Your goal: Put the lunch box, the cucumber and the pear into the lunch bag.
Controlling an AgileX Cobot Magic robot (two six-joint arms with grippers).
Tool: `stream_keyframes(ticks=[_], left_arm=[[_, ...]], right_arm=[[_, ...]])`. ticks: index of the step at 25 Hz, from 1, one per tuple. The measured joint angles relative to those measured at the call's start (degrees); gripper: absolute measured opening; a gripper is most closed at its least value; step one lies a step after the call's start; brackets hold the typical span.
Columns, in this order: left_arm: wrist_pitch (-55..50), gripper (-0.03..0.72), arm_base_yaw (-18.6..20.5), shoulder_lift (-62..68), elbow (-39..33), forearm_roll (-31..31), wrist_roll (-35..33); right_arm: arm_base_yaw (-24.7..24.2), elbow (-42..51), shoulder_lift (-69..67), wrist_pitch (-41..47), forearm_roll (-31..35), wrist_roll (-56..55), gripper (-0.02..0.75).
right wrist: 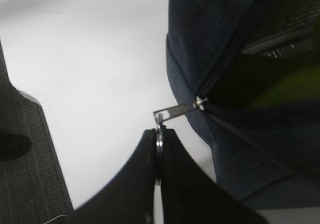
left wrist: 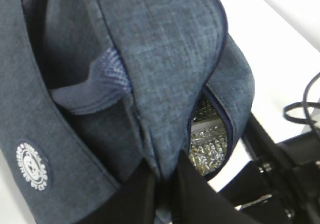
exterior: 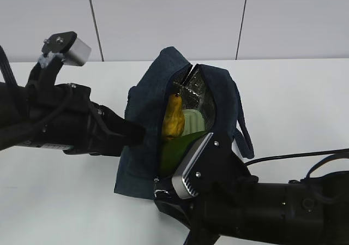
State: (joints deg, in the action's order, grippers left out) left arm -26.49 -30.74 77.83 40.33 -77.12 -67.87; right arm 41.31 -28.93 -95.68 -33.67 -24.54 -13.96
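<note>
The navy lunch bag stands on the white table with its top zipper open, showing silver lining. Inside it I see the yellow pear, the pale green lid of the lunch box and the green cucumber. My left gripper is shut on a fold of the lunch bag fabric beside the opening. My right gripper is shut on the silver ring pull of the zipper at the near end of the lunch bag. A strip of cucumber green shows through the opening there.
The padded handle of the bag hangs on its right side. Black cables run across the table at the right. White table surface lies around the bag, with a white wall behind.
</note>
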Motion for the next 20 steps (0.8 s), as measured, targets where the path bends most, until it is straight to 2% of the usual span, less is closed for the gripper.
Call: stream_keyframes(ticks=[7,20], left_arm=[[-0.06,0.004,0.0,0.25,0.0,0.0,0.0],[-0.55,0.004,0.0,0.25,0.0,-0.36,0.0]], right_arm=[[0.0,0.14,7.25,8.93,-0.87,-0.88,0.0],[0.0,0.4,16.14,11.54,-1.09,-0.88,0.0]])
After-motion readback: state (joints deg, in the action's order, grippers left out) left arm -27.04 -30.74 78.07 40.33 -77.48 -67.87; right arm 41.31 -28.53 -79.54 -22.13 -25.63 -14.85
